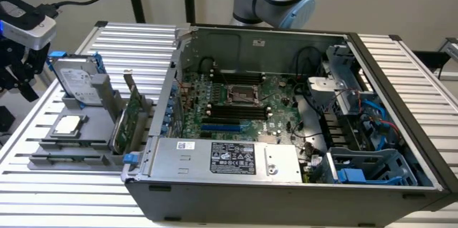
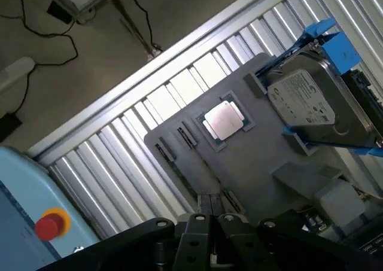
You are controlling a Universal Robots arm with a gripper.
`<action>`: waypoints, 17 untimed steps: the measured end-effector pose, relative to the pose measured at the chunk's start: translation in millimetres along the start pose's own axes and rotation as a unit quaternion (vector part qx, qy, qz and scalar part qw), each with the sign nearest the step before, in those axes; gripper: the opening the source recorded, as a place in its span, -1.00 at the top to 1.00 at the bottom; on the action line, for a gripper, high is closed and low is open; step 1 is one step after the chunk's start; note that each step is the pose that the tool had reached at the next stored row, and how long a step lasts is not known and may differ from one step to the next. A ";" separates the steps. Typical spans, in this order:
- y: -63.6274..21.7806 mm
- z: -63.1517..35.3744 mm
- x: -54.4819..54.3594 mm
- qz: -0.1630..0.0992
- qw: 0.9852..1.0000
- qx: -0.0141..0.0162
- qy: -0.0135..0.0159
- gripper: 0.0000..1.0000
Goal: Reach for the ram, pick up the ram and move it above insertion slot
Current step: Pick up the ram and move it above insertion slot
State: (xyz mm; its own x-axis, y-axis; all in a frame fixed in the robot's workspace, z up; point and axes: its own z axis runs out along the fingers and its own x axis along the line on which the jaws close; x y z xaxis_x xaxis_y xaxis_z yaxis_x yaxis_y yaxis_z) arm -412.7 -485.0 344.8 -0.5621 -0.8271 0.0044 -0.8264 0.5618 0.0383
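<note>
My gripper (image 1: 20, 80) hangs at the exterior view's far left, over the table's edge and left of the grey parts holder (image 1: 89, 158). In the wrist view its fingers (image 2: 192, 235) are pressed together with nothing between them. A thin dark strip (image 1: 72, 157) on edge along the holder's front row looks like the ram, though I cannot tell for sure. The gripper is well apart from it. Black memory slots (image 1: 236, 111) lie on the motherboard inside the open computer case (image 1: 400, 78).
The holder also carries a hard drive (image 1: 75, 78) in a blue frame, a CPU (image 1: 66, 125) and an upright green expansion card (image 1: 128, 120). The wrist view shows the hard drive (image 2: 311, 103), the CPU (image 2: 224, 118), a red button (image 2: 49, 226) and cables on the floor.
</note>
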 end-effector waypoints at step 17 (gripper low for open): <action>-0.1 2.1 0.0 -0.154 0.988 0.001 0.006 0.79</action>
State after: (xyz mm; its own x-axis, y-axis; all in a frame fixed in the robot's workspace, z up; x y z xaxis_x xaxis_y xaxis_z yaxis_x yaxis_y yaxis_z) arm -412.7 -485.1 342.7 -0.2839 -0.9589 0.0045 -0.9581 0.2838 0.0383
